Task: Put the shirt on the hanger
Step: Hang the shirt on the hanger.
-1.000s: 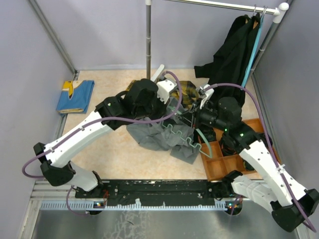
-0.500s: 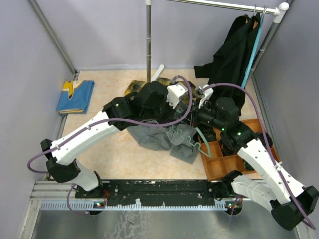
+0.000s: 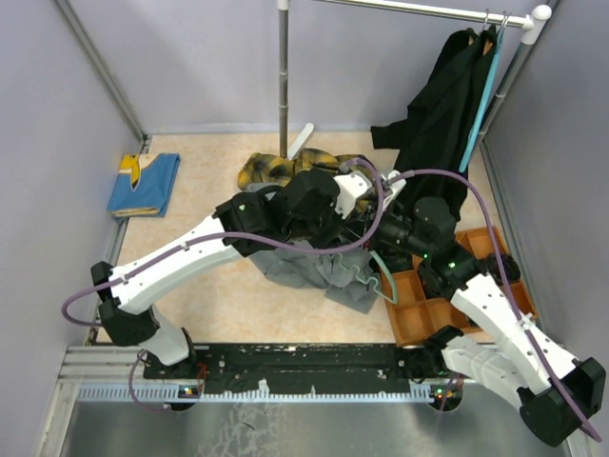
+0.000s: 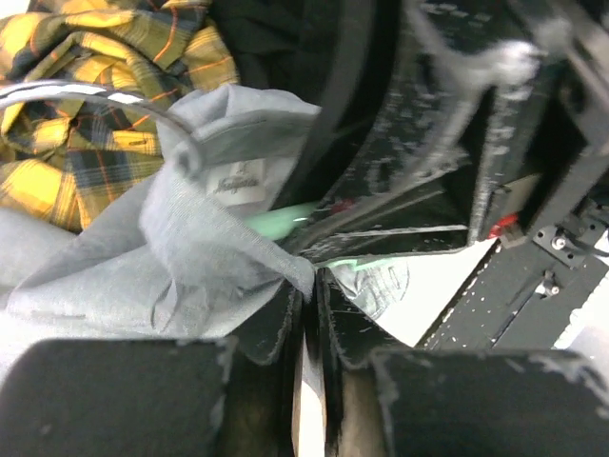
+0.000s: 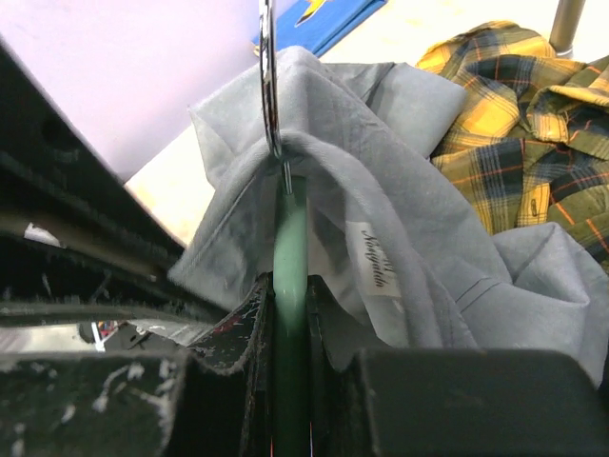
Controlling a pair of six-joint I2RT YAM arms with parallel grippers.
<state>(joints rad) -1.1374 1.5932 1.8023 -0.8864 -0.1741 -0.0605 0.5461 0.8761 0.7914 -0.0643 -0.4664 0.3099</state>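
On the beige table point(image 3: 219, 297), left gripper point(image 4: 309, 286) pinches shirt point(image 4: 114, 276), right gripper point(image 5: 287, 290) clamps half-hidden hanger point(image 5: 289, 238).

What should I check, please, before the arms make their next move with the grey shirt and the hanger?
1. Grip of the right tool on the hanger: ok, clamped on the green plastic.
2. Grip of the left tool on the grey shirt: ok, pinching a fold.
3. The metal hook standing out above the fabric: ok.
4. Both hanger ends inside the shoulders: cannot tell.
5. The plaid shirt outside both grips: ok.
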